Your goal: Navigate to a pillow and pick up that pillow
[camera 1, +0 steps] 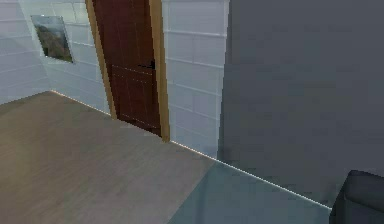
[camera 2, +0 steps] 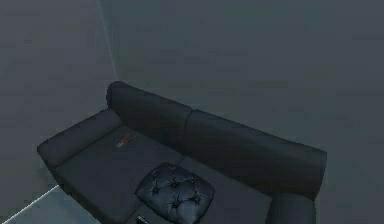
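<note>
A dark tufted pillow (camera 2: pixel 178 192) lies on the seat of a dark sofa (camera 2: pixel 230 150) in the arm side view, low and near the middle. The sofa stretches from the view's left to its lower right against a dark wall. A small reddish thing (camera 2: pixel 124 140) lies on the left seat cushion. A dark corner of the sofa (camera 1: pixel 362 198) also shows at the forward view's bottom right edge.
Ahead in the forward view stands a dark red door (camera 1: pixel 130 60) in a wooden frame, set in a white tiled wall (camera 1: pixel 195 70). A picture (camera 1: pixel 52 38) hangs on the wall at left. Wooden floor (camera 1: pixel 80 160) meets a grey floor (camera 1: pixel 250 200) beside a dark wall (camera 1: pixel 310 90).
</note>
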Tool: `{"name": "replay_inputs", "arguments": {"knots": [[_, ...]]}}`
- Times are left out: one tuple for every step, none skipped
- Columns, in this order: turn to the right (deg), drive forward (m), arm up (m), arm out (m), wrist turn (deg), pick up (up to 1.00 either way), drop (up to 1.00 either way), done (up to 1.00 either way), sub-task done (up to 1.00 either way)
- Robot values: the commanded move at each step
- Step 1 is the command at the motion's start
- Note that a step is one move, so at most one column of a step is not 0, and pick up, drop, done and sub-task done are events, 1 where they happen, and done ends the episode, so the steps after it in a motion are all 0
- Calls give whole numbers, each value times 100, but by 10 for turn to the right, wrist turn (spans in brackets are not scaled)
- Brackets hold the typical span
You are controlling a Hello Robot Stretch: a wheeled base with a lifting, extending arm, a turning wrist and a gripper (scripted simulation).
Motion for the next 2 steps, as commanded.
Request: {"name": "replay_inputs", "arguments": {"knots": [[0, 0, 0, 0, 0, 100, 0, 0, 0], [0, 0, 10, 0, 0, 0, 0, 0, 0]]}}
